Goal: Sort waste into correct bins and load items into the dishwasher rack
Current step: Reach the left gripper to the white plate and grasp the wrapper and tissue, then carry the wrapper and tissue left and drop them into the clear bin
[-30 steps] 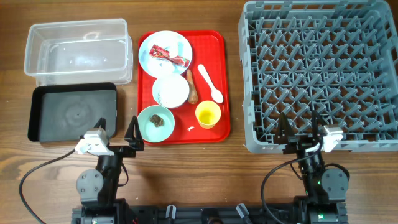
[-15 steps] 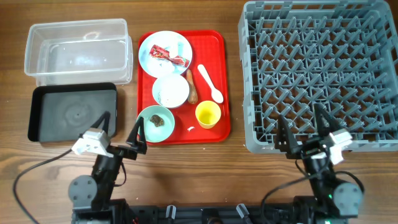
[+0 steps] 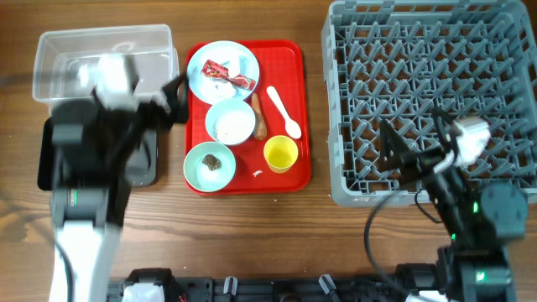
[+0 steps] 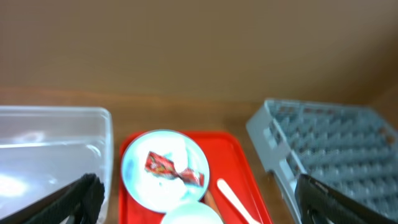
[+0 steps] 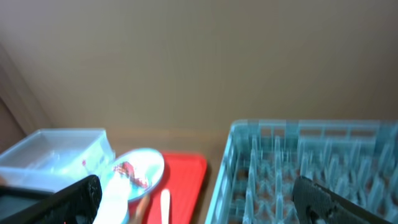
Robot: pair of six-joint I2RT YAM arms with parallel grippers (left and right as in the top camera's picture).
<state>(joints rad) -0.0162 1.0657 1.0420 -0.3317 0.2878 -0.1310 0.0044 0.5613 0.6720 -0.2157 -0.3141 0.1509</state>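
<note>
On the red tray, a pale blue plate (image 3: 220, 63) holds the red wrapper (image 3: 228, 75). Near it are a small white bowl (image 3: 230, 124), an orange-brown stick (image 3: 258, 117), a white spoon (image 3: 284, 111), a yellow cup (image 3: 280, 153) and a mint-green bowl (image 3: 201, 172) holding a dark lump (image 3: 211, 163). My left gripper (image 3: 164, 105) is open and empty, raised over the right edge of the clear tub (image 3: 105, 63). Its view shows the plate (image 4: 140, 177), wrapper (image 4: 174, 170) and spoon (image 4: 233, 198) between the jaws (image 4: 199, 208). My right gripper (image 3: 417, 147) is open and empty above the front of the grey rack (image 3: 428, 67).
A white scrap (image 3: 258, 174) lies on the red tray (image 3: 295, 67) by the cup. The right wrist view shows the rack (image 5: 311, 168) ahead of the gripper (image 5: 196, 205), the plate (image 5: 146, 165) and the tub (image 5: 56, 152) to the left. Cables trail at the table's front.
Both arms rose from low at the table's front. The left arm swung back over the black tray and tub; the right arm moved over the rack's front edge. Nothing was grasped.
</note>
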